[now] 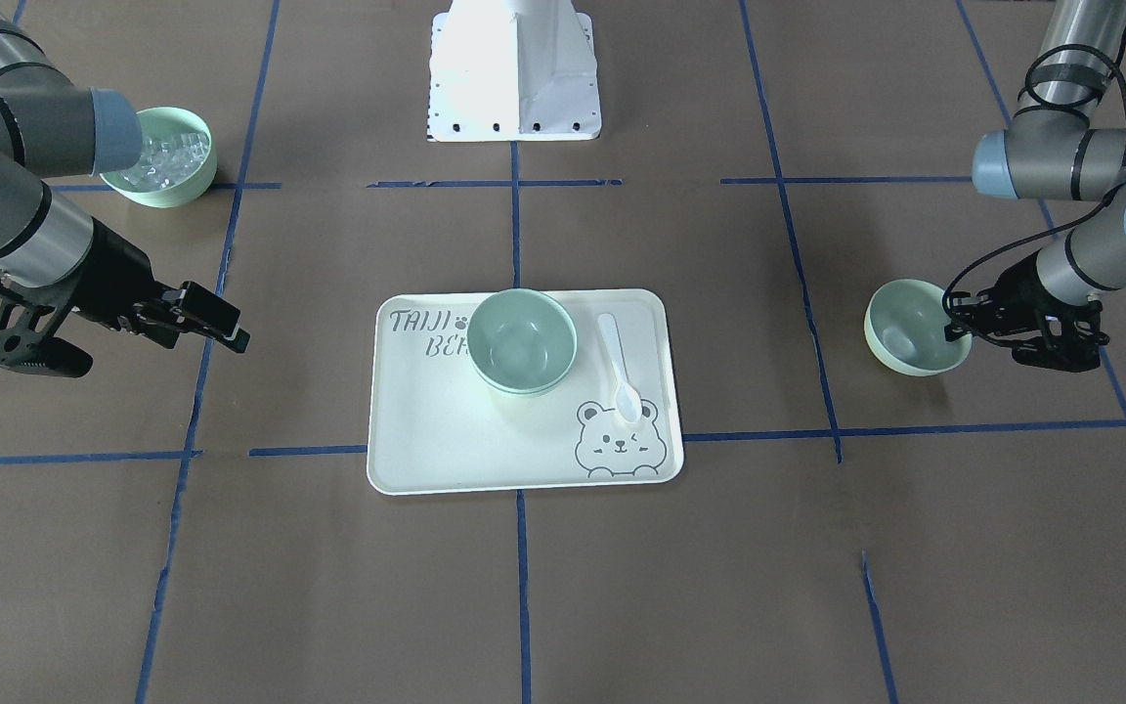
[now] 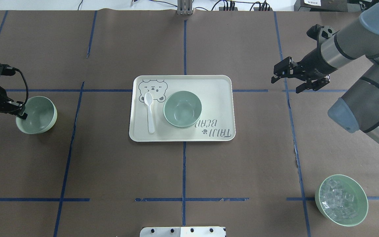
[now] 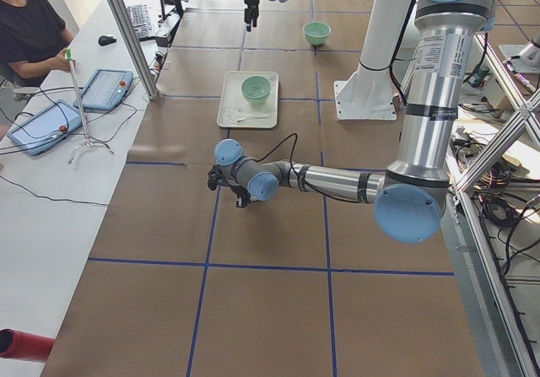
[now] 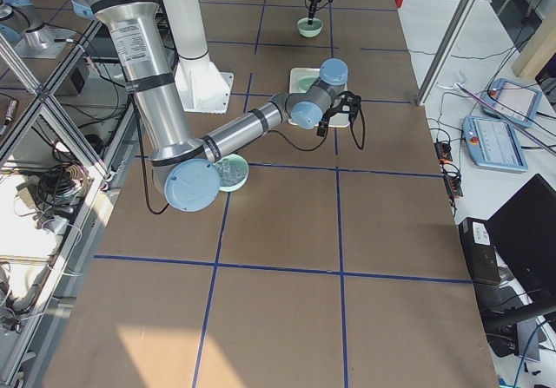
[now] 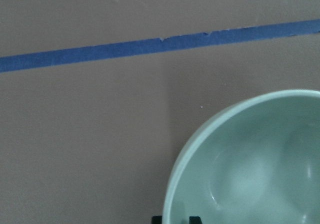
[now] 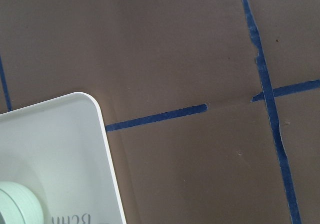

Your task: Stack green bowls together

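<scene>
While the right hand (image 2: 286,83) is hanging wide open, the left hand (image 2: 22,114) is straddling the rim of the left-side green bowl (image 2: 39,116); grip cannot be told.

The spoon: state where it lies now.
Overhead, the spoon lies on the tray, left of the stacked bowls, its head on the bear print.

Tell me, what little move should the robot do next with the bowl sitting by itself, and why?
Probably squeeze the left tool shut on the rim of the lone bowl, ready for lifting. Its fingertips sit either side of that rim in the left wrist view, though I cannot tell if they already pinch. Two other bowls sit nested on the tray.
</scene>
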`<action>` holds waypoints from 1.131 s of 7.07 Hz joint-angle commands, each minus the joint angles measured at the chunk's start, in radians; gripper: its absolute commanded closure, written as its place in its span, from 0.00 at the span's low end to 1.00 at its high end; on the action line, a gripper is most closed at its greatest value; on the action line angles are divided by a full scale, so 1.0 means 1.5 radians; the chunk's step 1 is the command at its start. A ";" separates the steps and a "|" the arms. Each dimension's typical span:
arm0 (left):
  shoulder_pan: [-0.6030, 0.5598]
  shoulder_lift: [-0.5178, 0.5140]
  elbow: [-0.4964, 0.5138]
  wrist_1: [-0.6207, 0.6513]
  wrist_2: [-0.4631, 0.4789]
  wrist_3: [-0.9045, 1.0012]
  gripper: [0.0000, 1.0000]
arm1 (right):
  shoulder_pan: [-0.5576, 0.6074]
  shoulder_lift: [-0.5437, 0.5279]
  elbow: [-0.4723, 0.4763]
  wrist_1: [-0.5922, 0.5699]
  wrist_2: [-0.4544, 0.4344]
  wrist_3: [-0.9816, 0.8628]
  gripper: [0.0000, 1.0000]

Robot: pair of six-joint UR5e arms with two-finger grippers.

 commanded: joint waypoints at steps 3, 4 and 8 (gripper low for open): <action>0.021 -0.157 -0.107 0.008 -0.008 -0.346 1.00 | 0.008 -0.008 0.003 0.000 0.007 -0.002 0.00; 0.114 -0.231 -0.094 0.008 0.000 -0.502 1.00 | 0.024 -0.024 0.004 0.000 0.009 -0.028 0.00; 0.246 -0.386 -0.002 0.008 0.106 -0.671 1.00 | 0.053 -0.083 0.001 0.001 0.008 -0.153 0.00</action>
